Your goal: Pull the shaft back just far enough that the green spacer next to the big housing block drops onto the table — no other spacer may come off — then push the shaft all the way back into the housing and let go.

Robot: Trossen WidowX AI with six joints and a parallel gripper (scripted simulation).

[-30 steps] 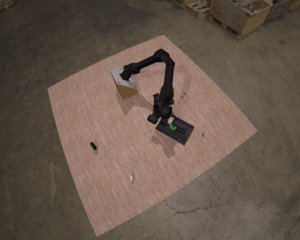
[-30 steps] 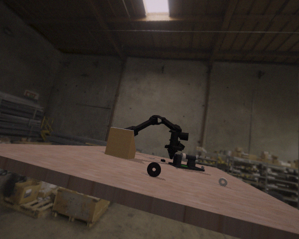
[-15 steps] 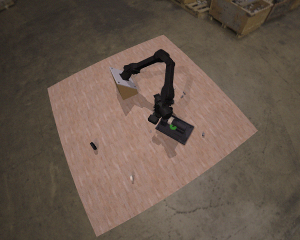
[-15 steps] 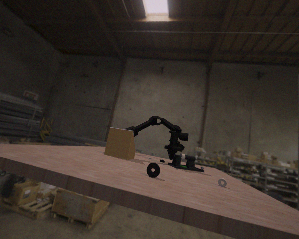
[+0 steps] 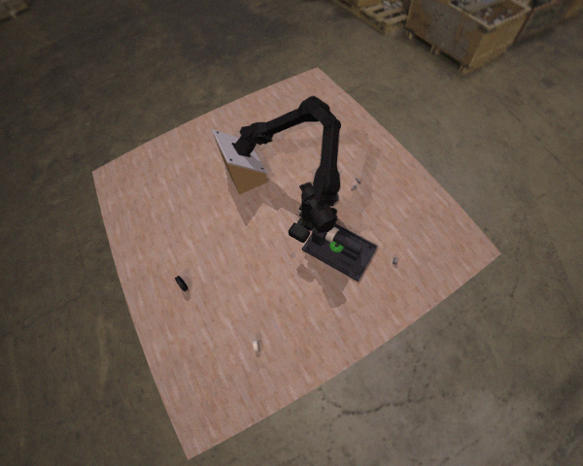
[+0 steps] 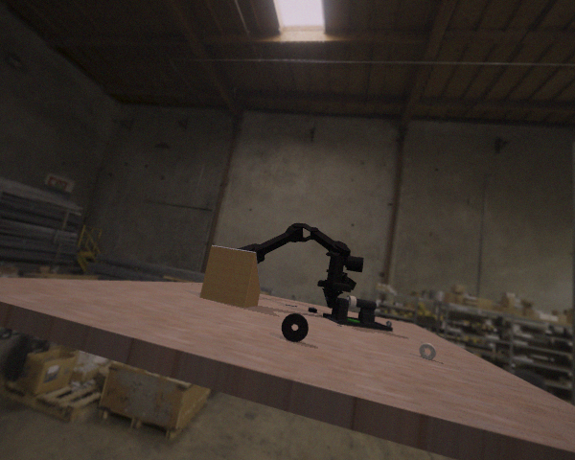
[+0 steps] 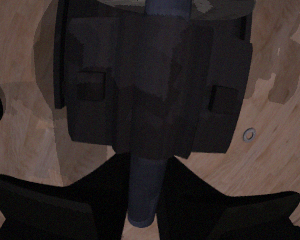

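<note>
My gripper (image 6: 333,304) (image 7: 144,148) is shut on the dark blue shaft (image 7: 142,216), close to the near dark block (image 7: 155,100). The shaft's free end points back between the fingers. The green spacer (image 5: 336,249) (image 6: 353,320) is off the shaft and lies on the fixture's black base plate (image 5: 353,275). A pale spacer (image 5: 331,234) (image 6: 352,302) (image 7: 220,7) is still up on the shaft, beyond the near block. The large dark cylindrical part (image 5: 349,242) (image 6: 365,304) is beyond it. The shaft's far tip is hidden, so its depth cannot be told.
A black ring (image 5: 181,282) (image 6: 294,327) and a pale ring (image 5: 256,345) (image 6: 424,353) stand on edge on the table (image 5: 222,391). A small grey part (image 5: 394,260) is right of the plate. The wedge-shaped arm mount (image 5: 249,178) (image 6: 231,277) stands at the far left.
</note>
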